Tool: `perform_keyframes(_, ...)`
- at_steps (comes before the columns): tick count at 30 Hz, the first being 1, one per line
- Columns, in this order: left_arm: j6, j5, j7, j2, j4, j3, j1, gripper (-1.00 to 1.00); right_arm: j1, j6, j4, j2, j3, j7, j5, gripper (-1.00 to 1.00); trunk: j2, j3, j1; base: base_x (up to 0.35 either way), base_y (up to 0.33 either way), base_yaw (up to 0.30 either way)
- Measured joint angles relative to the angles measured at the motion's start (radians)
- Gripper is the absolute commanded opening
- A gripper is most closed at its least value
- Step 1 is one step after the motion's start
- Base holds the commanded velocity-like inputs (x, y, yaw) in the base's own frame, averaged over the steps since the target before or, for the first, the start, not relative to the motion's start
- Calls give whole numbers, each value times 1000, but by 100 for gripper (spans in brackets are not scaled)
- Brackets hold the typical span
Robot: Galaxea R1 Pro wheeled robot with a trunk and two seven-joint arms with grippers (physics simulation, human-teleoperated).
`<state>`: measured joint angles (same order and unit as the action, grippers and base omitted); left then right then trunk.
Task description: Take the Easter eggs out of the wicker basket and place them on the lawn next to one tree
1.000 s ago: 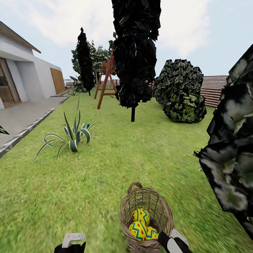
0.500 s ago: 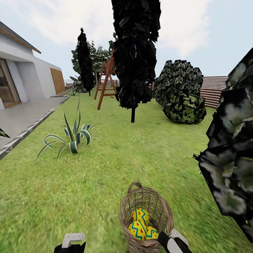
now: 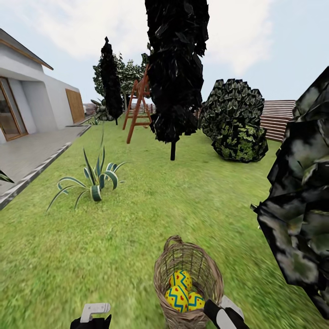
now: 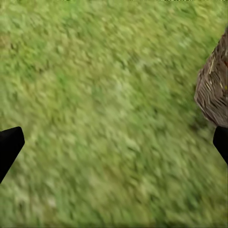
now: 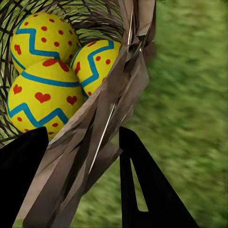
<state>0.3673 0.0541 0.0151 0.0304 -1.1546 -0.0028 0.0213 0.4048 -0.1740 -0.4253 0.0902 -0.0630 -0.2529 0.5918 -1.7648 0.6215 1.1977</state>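
Observation:
The wicker basket (image 3: 164,278) is held above the lawn (image 3: 114,237) at the bottom of the head view. Three yellow Easter eggs (image 3: 181,279) (image 3: 177,298) (image 3: 196,300) with blue zigzags and red marks lie inside it. My right gripper (image 3: 223,314) is at the basket's near right rim. In the right wrist view its fingers (image 5: 147,190) stand on either side of the basket's wall (image 5: 102,137), shut on it, with the eggs (image 5: 45,97) just beyond. My left gripper (image 3: 94,314) hangs open over bare grass, the basket (image 4: 213,90) off to its side.
A tree's dark crown with pale green specks (image 3: 299,205) looms close on the right, and another (image 3: 235,119) stands further back. A black-leaved tree (image 3: 176,68), a spiky agave (image 3: 94,180), a wooden playset (image 3: 137,105), a paved path (image 3: 32,155), the house and a slat fence (image 3: 276,116) ring the grass.
The whole picture has drifted slightly. The basket with its eggs sits a touch further left in the head view. Both grippers keep their places.

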Motion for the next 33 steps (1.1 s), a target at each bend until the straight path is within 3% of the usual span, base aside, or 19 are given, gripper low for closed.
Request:
perform_keyframes(4,0,-1,0,0,0,0,0,100,0,-1,-2,0,46,2,0,-100,28,-13,-15,0,0,0)
perform_keyframes(7,0,-1,0,0,0,0,0,100,0,0,-4,0,55,3,-1,-100,49,-22,-27,0,0,0)
perform_keyframes(33,-2,-2,2,0,2,0,0,100,0,1,-9,3,59,5,-2,-100,231,-103,-127,0,0,0)
